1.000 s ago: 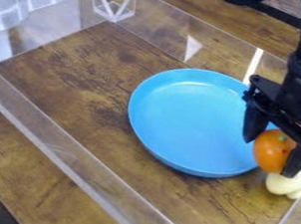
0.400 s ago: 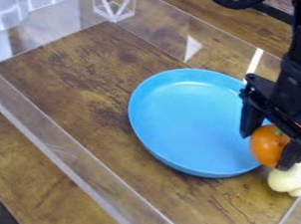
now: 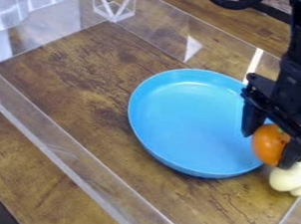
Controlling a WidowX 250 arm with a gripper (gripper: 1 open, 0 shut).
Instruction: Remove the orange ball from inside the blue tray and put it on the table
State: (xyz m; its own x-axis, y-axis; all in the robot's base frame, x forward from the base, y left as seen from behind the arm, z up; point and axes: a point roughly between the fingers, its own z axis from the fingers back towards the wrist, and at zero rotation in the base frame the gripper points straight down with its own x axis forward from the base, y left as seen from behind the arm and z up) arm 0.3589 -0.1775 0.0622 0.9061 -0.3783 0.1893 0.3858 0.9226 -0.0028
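The orange ball is held between the black fingers of my gripper, which is shut on it. It hangs just above the right rim of the blue tray, over the tray's edge. The tray is a wide round shallow blue dish in the middle of the table, with nothing inside it. The arm comes down from the upper right and hides part of the tray's right rim.
A pale yellow egg-shaped object lies on the table just right of the tray, below the gripper. Clear acrylic walls edge the table at the front left and back. Bare wood lies left and behind the tray.
The gripper with the orange ball has risen slightly and shifted a little left, towards the tray's rim. Tray has not moved; yellow object has shifted slightly right and back.
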